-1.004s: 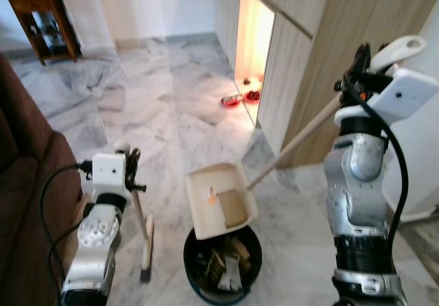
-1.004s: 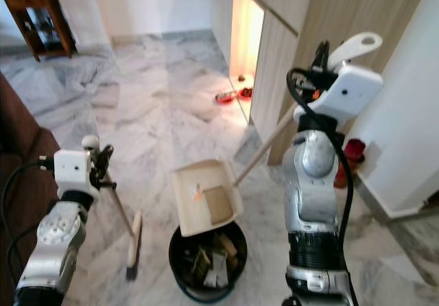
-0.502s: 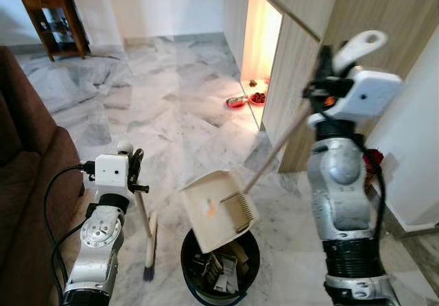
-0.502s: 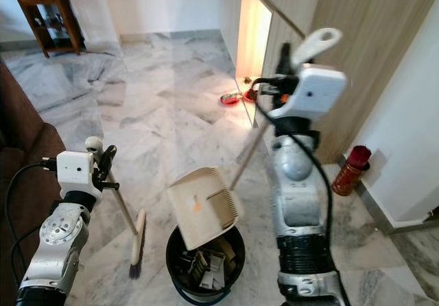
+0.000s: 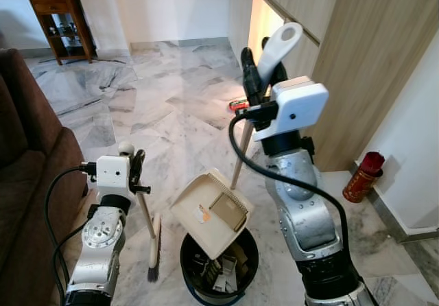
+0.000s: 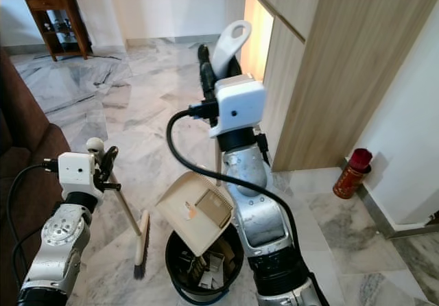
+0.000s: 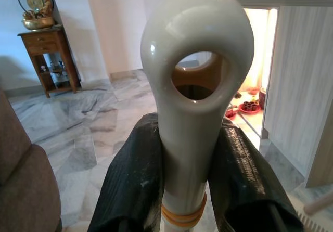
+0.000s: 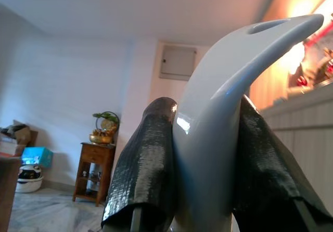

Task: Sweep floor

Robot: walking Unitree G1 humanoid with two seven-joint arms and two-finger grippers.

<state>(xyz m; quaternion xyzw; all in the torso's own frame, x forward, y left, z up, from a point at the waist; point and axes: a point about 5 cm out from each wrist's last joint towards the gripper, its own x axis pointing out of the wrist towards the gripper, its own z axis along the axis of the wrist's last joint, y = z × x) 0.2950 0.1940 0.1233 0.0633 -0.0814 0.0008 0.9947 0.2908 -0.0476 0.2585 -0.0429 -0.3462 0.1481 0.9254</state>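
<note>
— So why is the dustpan (image 5: 211,212) tipped over like that?

— To empty it, I'd say. Its tray hangs steeply slanted right above the black bin (image 5: 219,267), mouth downward, so whatever was swept up slides into the bin. A brownish scrap and a small orange bit are on the tray, so I'd judge the dumping isn't finished.

— And what holds it up there?

— The right hand (image 5: 259,73), raised high near the wooden cabinet (image 5: 363,66). Its two black fingers (image 8: 143,164) are pressed against either side of the dustpan's pale handle grip (image 5: 278,45), pinching it; the long stick runs down from there to the tray. Holding the top of the handle lets the arm swing the tray's angle from a distance.

— Where's the broom?

— The broom (image 5: 153,244) stands just left of the bin, bristles touching the marble floor (image 5: 158,107), stick leaning up to the left hand (image 5: 132,169). That hand is clamped around the broom's looped end (image 7: 196,71), fingers (image 7: 130,190) tight on both sides. It looks parked upright beside the brown sofa (image 5: 27,175) simply to keep it out of the way while the pan empties.

— Any risk?

— The tray's edge sits over the bin's rim, so bits could fall outside onto the floor if the tilt goes askew.
</note>
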